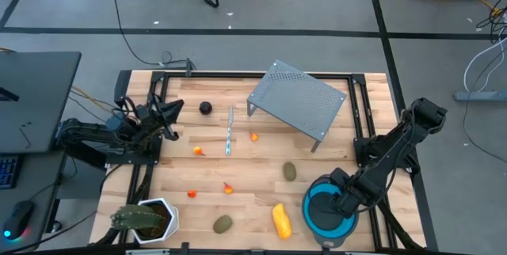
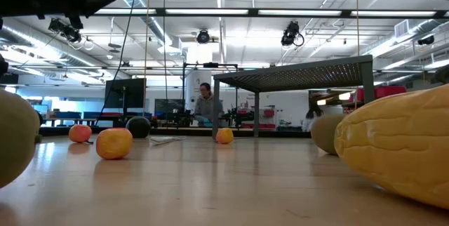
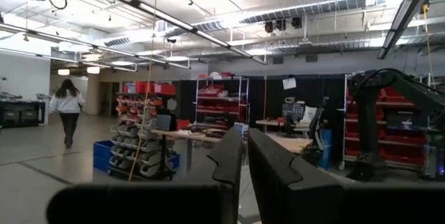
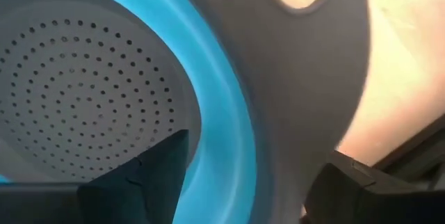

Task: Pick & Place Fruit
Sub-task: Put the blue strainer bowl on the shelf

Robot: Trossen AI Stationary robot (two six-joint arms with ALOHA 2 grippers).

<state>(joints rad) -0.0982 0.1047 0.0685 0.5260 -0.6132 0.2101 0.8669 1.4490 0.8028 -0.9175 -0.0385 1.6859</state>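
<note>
The right gripper (image 1: 331,204) hangs low over the blue strainer bowl (image 1: 317,222) at the near right of the desk (image 1: 253,177), its fingers (image 4: 132,175) apart astride the bowl's blue rim with nothing between them. The left gripper (image 1: 176,110) waits at the far left edge of the desk, raised and closed on nothing. The fruit lies loose on the wood: the yellow piece (image 1: 280,218) just beside the bowl, one olive oval (image 1: 290,172) near the middle, another olive oval (image 1: 223,223) at the near edge, the dark round one (image 1: 205,108) at the back, and small orange bits (image 1: 198,150) scattered between.
</note>
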